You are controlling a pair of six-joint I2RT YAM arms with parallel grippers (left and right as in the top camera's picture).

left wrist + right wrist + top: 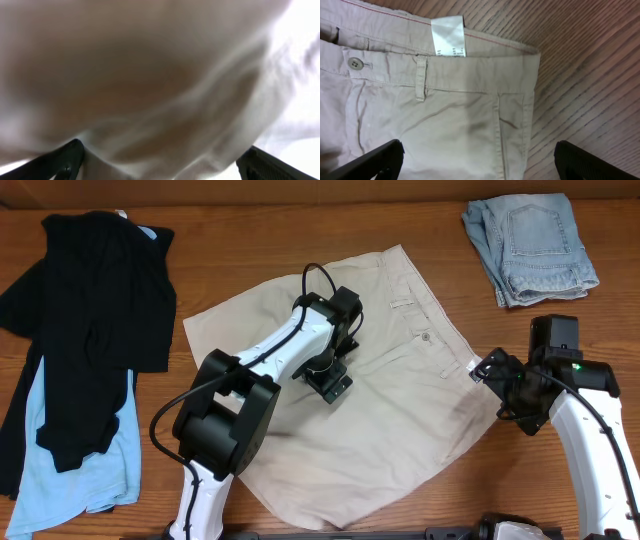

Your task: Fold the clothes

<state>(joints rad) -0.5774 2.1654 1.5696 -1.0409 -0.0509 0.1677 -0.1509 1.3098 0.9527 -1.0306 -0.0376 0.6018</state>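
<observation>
The beige khaki shorts (400, 420) lie spread flat mid-table, waistband toward the right. My left gripper (331, 376) is down on the middle of the shorts. In the left wrist view its fingers (160, 160) stand wide apart with blurred beige cloth (165, 90) pressed close between them. My right gripper (497, 376) hovers open at the waistband's right corner. In the right wrist view its fingers (477, 155) straddle the side seam of the shorts (445, 125), below a white label (447, 36) and a button (354, 63).
A black top (90, 310) lies over a light-blue shirt (95, 465) at the far left. Folded pale denim shorts (530, 245) sit at the back right. Bare wooden table (250, 250) surrounds the shorts.
</observation>
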